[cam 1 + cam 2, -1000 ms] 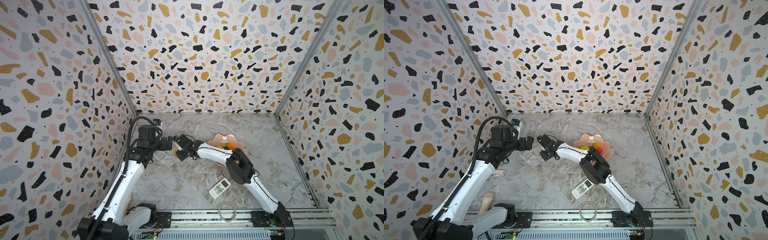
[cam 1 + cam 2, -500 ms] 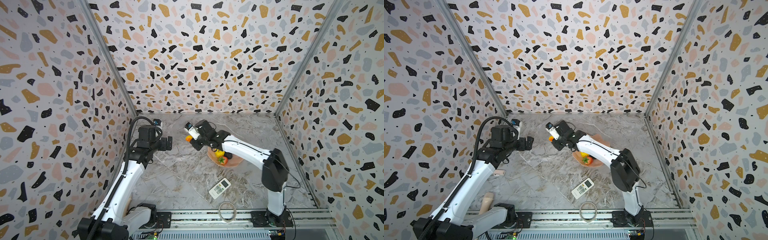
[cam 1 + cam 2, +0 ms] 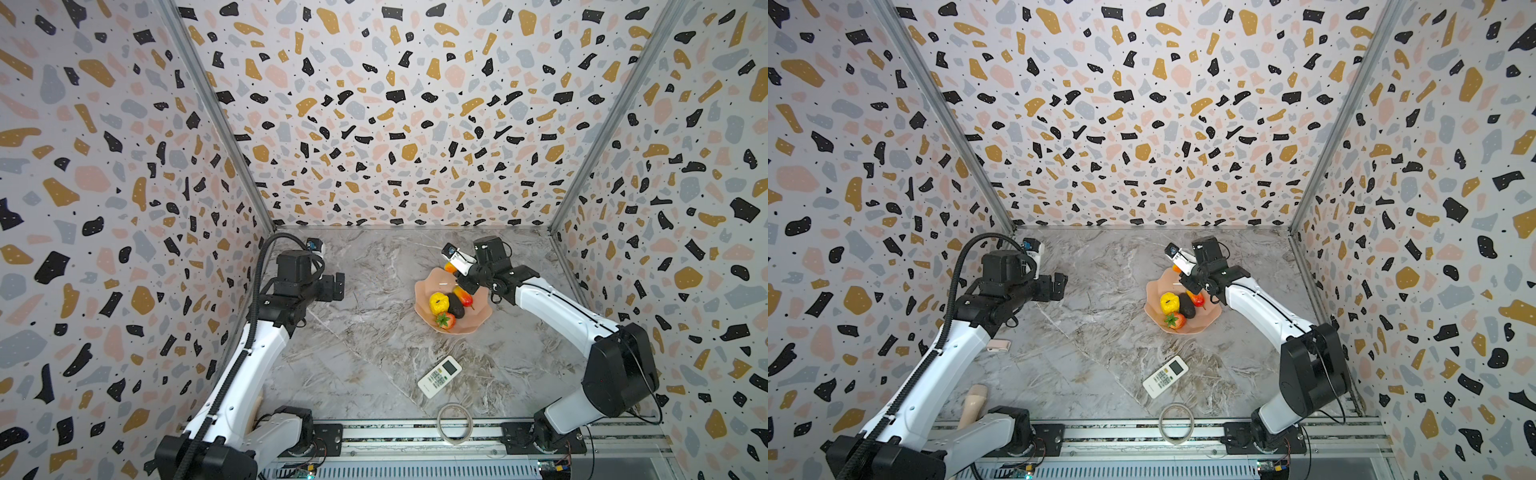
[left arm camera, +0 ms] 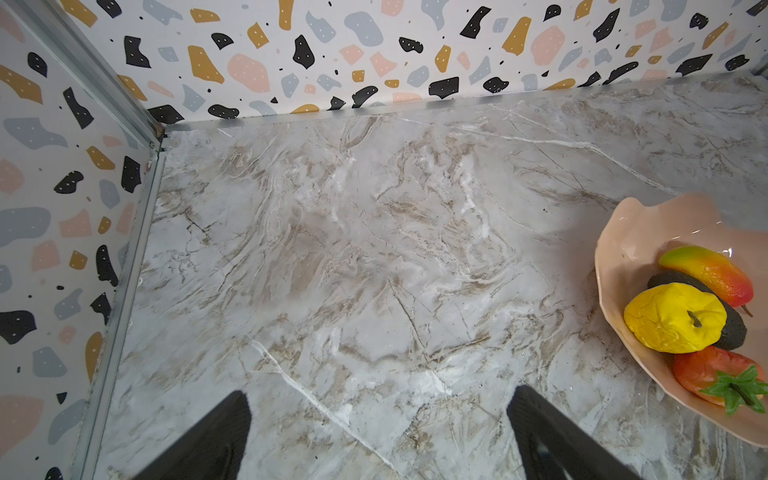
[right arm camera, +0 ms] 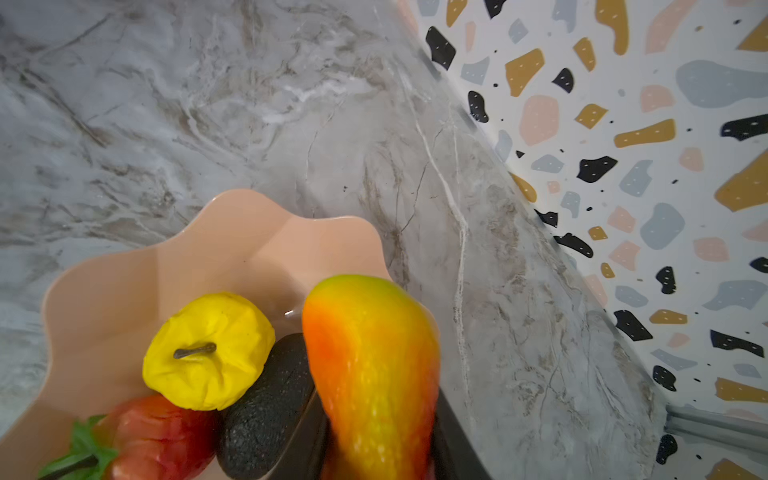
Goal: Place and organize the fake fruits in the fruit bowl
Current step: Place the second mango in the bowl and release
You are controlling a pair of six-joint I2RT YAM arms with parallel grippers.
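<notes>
Right fingers (image 5: 459, 451) are clamping an oblong orange-yellow fruit (image 5: 374, 365) over the rim of the fruit bowl (image 5: 104, 299).
Left fingers (image 4: 216, 440) are standing apart above the marble tabletop (image 4: 332, 249).

This is looking like a robotics lab's test booth: terrazzo-printed panel walls (image 3: 415, 104) are boxing in a grey marble-patterned tabletop (image 3: 365, 340), bare aluminium corner posts (image 3: 223, 124) are joining the panels, and a white-and-black left robot arm (image 3: 245, 374) and its matching right robot arm (image 3: 557, 311) are standing on a slotted metal rail (image 3: 395, 434) along the front.
</notes>
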